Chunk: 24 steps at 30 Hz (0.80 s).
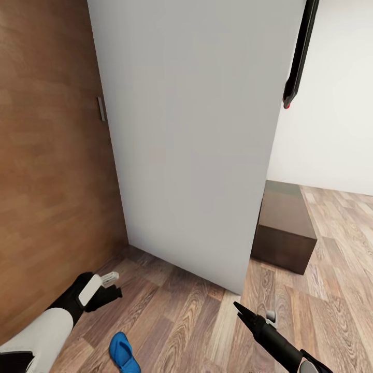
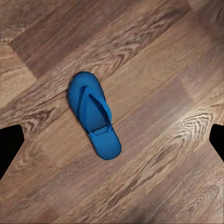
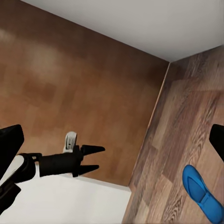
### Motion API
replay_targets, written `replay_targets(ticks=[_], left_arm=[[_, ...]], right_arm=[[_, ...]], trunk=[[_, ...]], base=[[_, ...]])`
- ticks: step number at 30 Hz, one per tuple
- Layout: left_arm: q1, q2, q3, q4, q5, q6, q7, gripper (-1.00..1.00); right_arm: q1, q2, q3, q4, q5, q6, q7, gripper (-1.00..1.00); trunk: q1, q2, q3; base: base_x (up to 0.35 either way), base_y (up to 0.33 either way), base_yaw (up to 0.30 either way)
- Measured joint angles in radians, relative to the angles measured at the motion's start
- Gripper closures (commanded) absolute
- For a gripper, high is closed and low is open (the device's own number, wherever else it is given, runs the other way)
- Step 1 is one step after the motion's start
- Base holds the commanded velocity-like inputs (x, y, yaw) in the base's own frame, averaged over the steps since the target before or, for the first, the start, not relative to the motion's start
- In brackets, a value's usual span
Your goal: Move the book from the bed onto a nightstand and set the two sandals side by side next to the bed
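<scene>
The blue sandal looks light and floppy; the open left gripper could pinch its straps

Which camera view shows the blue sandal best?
The left wrist view: the whole sandal lies on the wood floor, straps visible. The head view and right wrist view show it small, near the frame edge.

sandal: bright blue flat sandal lying on the grey-brown wood-plank floor | left of it: brown wooden wall | behind it: tall pale grey panel standing | right of panel: low dark-brown wooden block sitting
</scene>
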Motion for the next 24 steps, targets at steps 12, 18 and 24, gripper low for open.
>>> replay_targets(ticks=[12, 18, 24], left_arm=[[-0.034, 0.006, -0.138, -0.033, -0.100, 0.014, -0.108, -1.00], [-0.044, 0.028, -0.264, -0.050, -0.249, 0.007, -0.288, -1.00], [-0.054, 0.045, -0.321, -0.055, -0.470, 0.001, -0.487, -1.00]], right_arm=[[0.000, -0.001, -0.003, 0.000, 0.001, 0.000, 0.001, -1.00], [0.000, -0.001, -0.004, 0.001, 0.001, 0.000, 0.000, -1.00], [0.000, -0.001, -0.004, 0.001, 0.001, 0.000, 0.000, -1.00]], trunk=[[0.016, -0.023, -0.044], [0.018, -0.025, -0.067], [0.021, -0.026, -0.091]], base=[[0.000, 0.000, 0.000], [0.000, 0.000, 0.000], [0.000, 0.000, 0.000]])
